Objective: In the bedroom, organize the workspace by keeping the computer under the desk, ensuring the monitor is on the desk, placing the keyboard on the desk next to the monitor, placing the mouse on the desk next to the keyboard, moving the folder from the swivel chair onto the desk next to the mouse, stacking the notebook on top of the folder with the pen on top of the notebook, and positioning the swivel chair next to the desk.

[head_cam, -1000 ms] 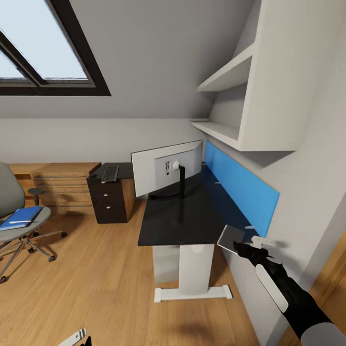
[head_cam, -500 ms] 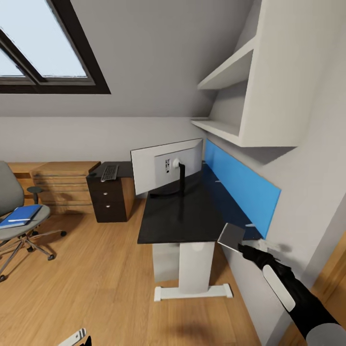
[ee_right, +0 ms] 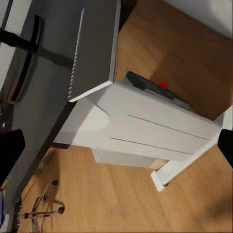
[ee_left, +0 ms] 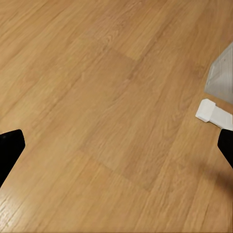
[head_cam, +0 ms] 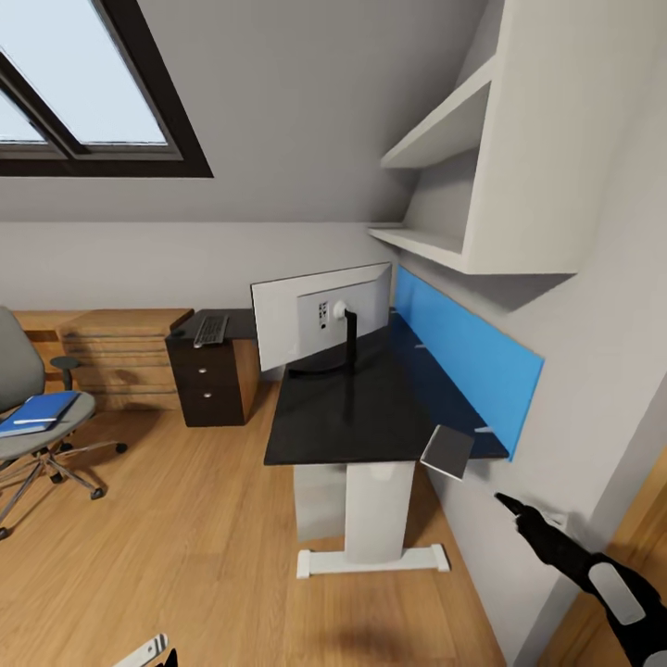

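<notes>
The black desk [head_cam: 343, 408] carries the monitor [head_cam: 320, 320], whose pale back faces me. The dark grey notebook [head_cam: 447, 451] [ee_right: 94, 48] lies on the desk's near right corner, partly over the edge. My right gripper [head_cam: 508, 503] [ee_right: 116, 148] hangs open below and to the right of it, touching nothing. The light grey computer [head_cam: 320, 500] stands under the desk. At far left the blue folder [head_cam: 37, 413] rests on the swivel chair [head_cam: 18, 371]. The keyboard [head_cam: 211, 331] lies on a dark drawer cabinet. My left gripper [ee_left: 116, 148] is open over bare floor. Mouse and pen are too small to make out.
A dark drawer cabinet [head_cam: 213, 380] and a light wooden chest [head_cam: 125, 357] stand along the back wall. White shelves [head_cam: 445, 148] jut out above the desk. The wall runs close on my right. The desk's white foot [head_cam: 371, 562] [ee_left: 211, 110] sits on open wooden floor.
My right gripper has let go of the notebook, leaving it on the desk corner, and has drawn back down and to the right. The view has shifted slightly.
</notes>
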You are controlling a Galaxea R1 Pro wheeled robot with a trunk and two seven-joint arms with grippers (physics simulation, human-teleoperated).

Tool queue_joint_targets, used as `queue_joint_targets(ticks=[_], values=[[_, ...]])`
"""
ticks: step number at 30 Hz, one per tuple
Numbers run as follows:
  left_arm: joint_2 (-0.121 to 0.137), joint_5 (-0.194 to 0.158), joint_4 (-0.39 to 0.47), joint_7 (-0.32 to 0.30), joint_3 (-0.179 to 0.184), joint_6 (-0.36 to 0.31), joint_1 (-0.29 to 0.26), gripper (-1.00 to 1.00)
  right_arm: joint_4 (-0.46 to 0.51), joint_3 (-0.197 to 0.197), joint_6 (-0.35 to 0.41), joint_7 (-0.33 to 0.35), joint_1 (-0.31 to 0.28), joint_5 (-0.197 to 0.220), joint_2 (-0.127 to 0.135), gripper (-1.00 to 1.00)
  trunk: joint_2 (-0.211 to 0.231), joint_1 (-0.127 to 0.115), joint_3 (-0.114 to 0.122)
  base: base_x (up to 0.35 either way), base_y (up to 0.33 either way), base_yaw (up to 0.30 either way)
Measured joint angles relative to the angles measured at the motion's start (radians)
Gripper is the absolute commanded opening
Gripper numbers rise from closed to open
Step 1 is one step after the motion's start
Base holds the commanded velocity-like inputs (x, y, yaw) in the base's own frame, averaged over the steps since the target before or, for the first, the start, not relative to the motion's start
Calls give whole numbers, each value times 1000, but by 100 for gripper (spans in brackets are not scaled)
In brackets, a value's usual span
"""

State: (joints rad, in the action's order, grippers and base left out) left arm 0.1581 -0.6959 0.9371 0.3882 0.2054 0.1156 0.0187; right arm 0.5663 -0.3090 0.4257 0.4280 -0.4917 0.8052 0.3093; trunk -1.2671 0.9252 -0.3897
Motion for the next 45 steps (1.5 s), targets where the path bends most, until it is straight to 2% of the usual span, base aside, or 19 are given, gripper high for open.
queue_joint_targets(ticks=[6, 14, 15, 17, 19, 25, 32, 37, 38, 40, 43, 44, 45], values=[[0, -1, -2, 0, 1, 0, 0, 100, 6, -66, -6, 44, 0, 1, -3, 100, -42, 23, -19, 0, 0, 0], [0, -1, -3, -1, 1, 0, 0, 100, 23, -81, -14, 50, 0, 0, -10, 100, -98, 54, -44, 0, 0, 0], [0, -1, -3, -1, 1, 0, 0, 100, 55, -81, -50, 42, 0, -1, -26, 100, -105, 58, -47, 0, 0, 0], [0, -1, -3, -1, 1, 0, 0, 100, 72, -82, -92, 15, 0, -2, -40, 100, -119, 65, -53, 0, 0, 0], [0, -2, -3, -2, 1, 0, 0, 100, 86, -81, -155, -50, 0, -1, -50, 100, -133, 73, -60, 0, 0, 0], [0, -2, -3, -2, 1, 0, 0, 100, 102, -79, -231, -168, 0, 0, -79, 100, -175, 96, -78, 0, 0, 0], [0, -3, -5, -2, 1, 0, 0, 100, 127, -78, -243, -195, 0, 1, -95, 100, -224, 123, -100, 0, 0, 0], [0, -4, -6, -2, 1, 0, 0, 100, 130, -79, -244, -190, 0, 6, -122, 100, -259, 142, -116, 0, 0, 0], [0, -4, -6, -1, 1, 0, 0, 100, 131, -80, -245, -180, 0, 25, -136, 100, -266, 146, -119, 0, 0, 0], [0, -4, -6, -1, 1, 0, 0, 100, 131, -81, -245, -170, 0, 54, -144, 100, -280, 153, -125, 0, 0, 0], [0, -4, -6, 0, 1, 0, 0, 100, 130, -81, -245, -166, 0, 88, -148, 100, -301, 165, -135, 0, 0, 0], [0, -3, -6, -1, 1, 0, 0, 100, 130, -81, -245, -163, 0, 136, -149, 100, -308, 169, -138, 0, 0, 0], [0, -3, -6, -1, 1, 0, 0, 100, 130, -81, -245, -163, 0, 139, -149, 100, -315, 173, -141, 0, 0, 0]])
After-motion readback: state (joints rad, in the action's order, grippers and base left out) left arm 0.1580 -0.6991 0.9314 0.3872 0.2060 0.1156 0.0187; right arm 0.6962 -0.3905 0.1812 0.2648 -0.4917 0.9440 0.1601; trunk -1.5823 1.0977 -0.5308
